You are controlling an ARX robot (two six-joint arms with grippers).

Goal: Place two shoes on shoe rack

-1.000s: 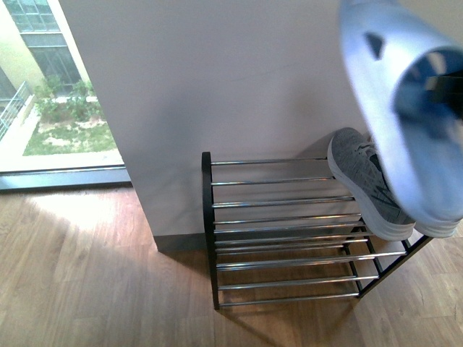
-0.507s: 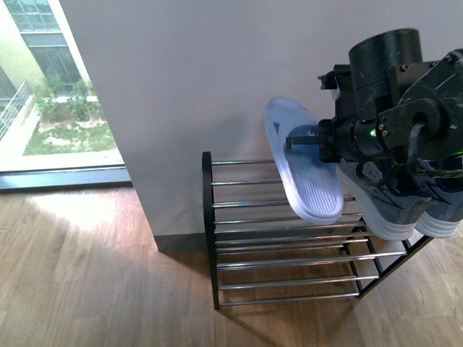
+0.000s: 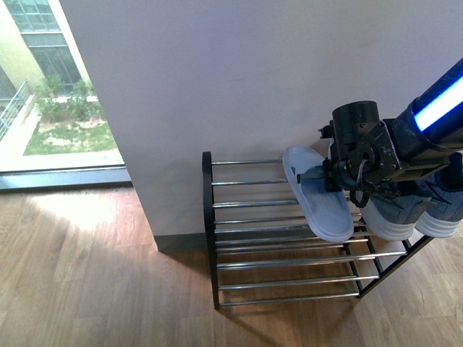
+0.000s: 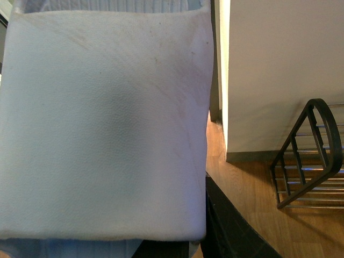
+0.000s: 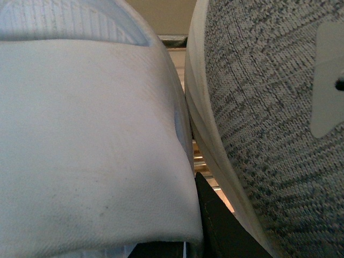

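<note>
Your right arm reached in from the right edge of the front view, its forearm showing a bright blue strip, and the right gripper [image 3: 327, 176] was clamped on the strap of a pale blue slide [image 3: 318, 194], one dark finger visible across the strap. The slide lay lengthwise on the top tier of the shoe rack [image 3: 275, 238], toe toward the wall, heel toward the front bars, just beside the grey sneakers [image 3: 405, 213] that occupied the rack's right side and were partly hidden behind the arm's wrist housing. In the right wrist view the slide's strap [image 5: 91, 140] filled most of the picture, with the knit side and white sole of a grey sneaker [image 5: 269, 134] pressed close against it. Your left gripper did not appear in the front view; the left wrist view showed another pale slide strap [image 4: 102, 123] filling the frame right at the camera, but you could not tell from it how the jaws stood. The rack [image 4: 309, 156] sat against a white wall [image 3: 217, 87] on a wooden floor [image 3: 87, 275], with a window [image 3: 43, 79] to the left looking onto greenery.
</note>
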